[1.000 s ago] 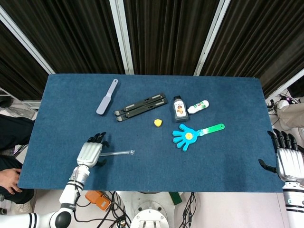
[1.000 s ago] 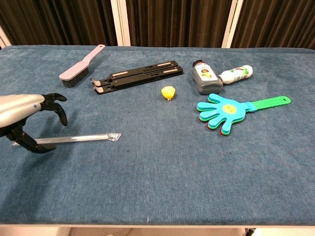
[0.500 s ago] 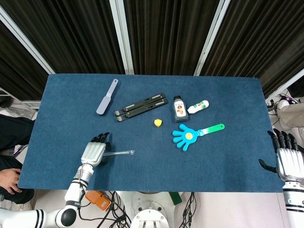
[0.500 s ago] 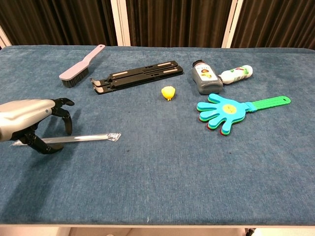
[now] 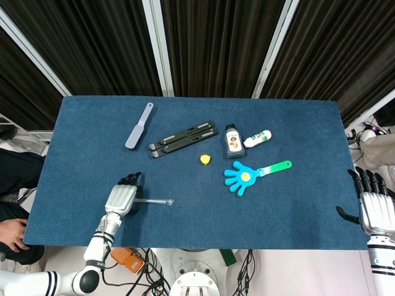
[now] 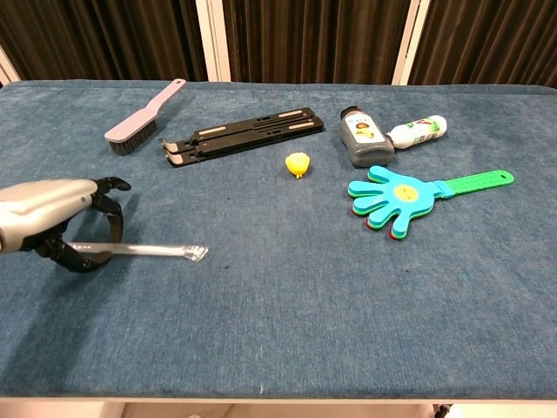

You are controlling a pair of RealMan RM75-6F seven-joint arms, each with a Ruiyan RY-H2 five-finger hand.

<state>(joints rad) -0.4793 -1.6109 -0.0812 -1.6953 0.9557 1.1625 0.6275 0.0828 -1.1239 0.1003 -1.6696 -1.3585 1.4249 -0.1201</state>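
left hand [image 6: 54, 228] now closed around near end of clear plastic stick [image 6: 148, 251]; a second ago fingers were spread above it. hand sits slightly further in over tabletop [image 6: 287, 287] than before. stick shifted: far tip now lower in chest view and swung a little toward robot, lying more level than earlier.

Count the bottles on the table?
2. A dark bottle lies right of the black folding stand; a white bottle lies on its side just right of it. None seems hidden.
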